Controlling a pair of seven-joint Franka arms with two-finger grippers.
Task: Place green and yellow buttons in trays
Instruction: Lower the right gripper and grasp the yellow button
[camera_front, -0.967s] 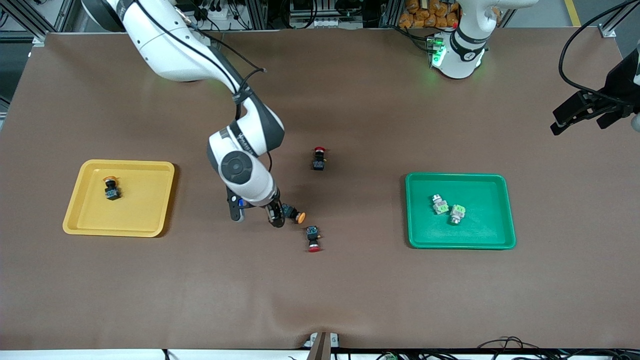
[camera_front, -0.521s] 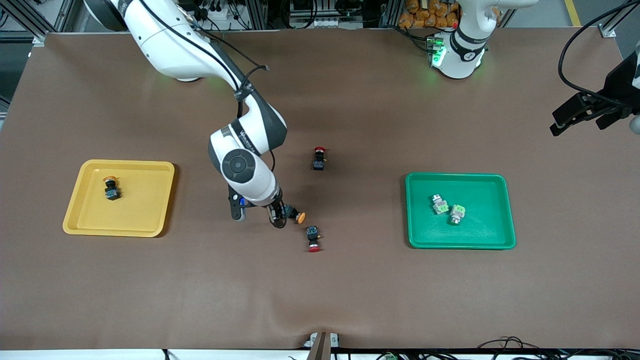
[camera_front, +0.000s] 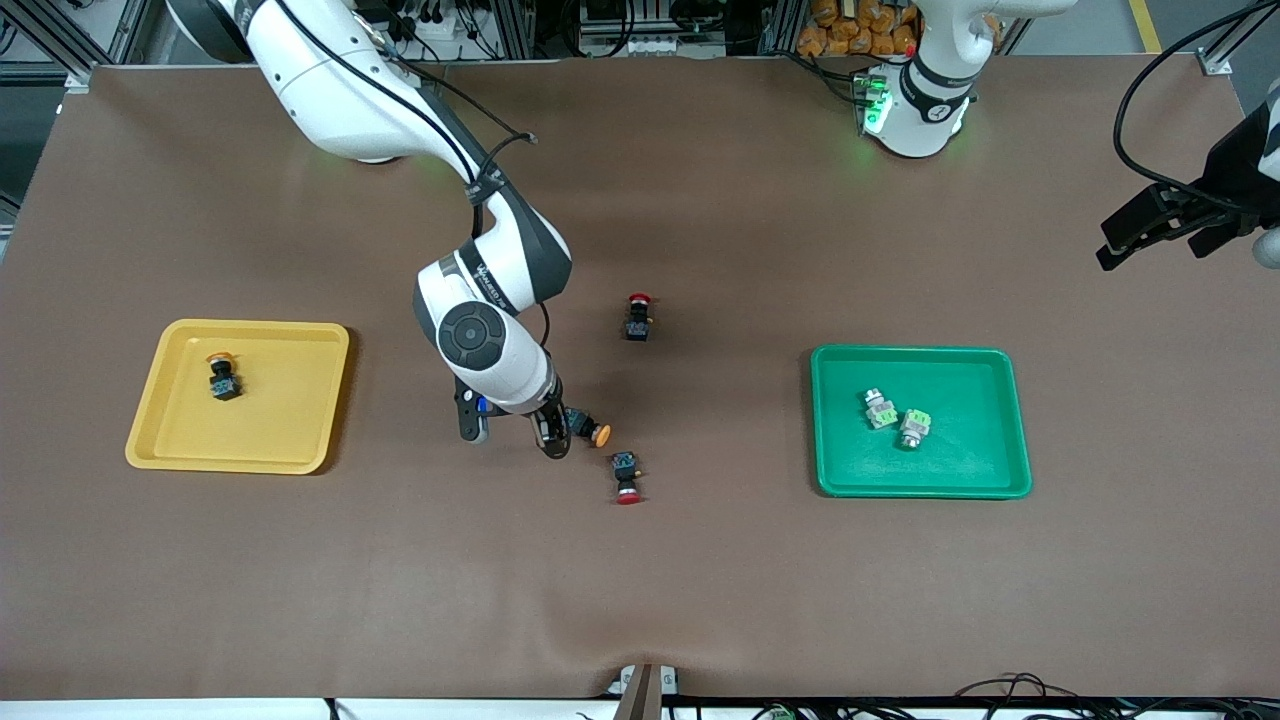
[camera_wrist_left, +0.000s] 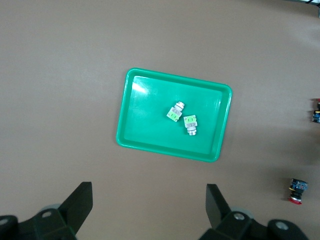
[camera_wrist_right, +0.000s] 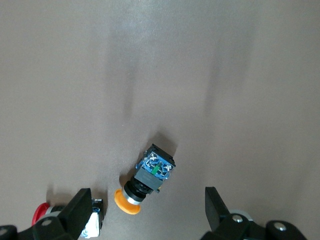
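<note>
My right gripper (camera_front: 550, 437) is open and hovers low over a black switch with an orange-yellow cap (camera_front: 588, 428) lying on its side mid-table. In the right wrist view the switch (camera_wrist_right: 147, 177) lies between the spread fingers (camera_wrist_right: 80, 207), untouched by either one. A second orange-capped switch (camera_front: 222, 378) sits in the yellow tray (camera_front: 290, 440). Two whitish-grey and light-green switches (camera_front: 880, 408) (camera_front: 913, 427) lie in the green tray (camera_front: 960, 465), which also shows in the left wrist view (camera_wrist_left: 145, 135). My left gripper (camera_front: 1150, 225) waits high and open (camera_wrist_left: 148, 202) at the left arm's end.
Two red-capped black switches lie on the brown mat. One (camera_front: 627, 477) is just nearer the camera than the orange-capped switch and close to a right finger (camera_wrist_right: 92, 220). The other (camera_front: 637, 317) is farther from the camera.
The right arm's wrist has shifted slightly while its gripper stays over the orange-capped switch. The left gripper has stayed in place. No switch has moved.
</note>
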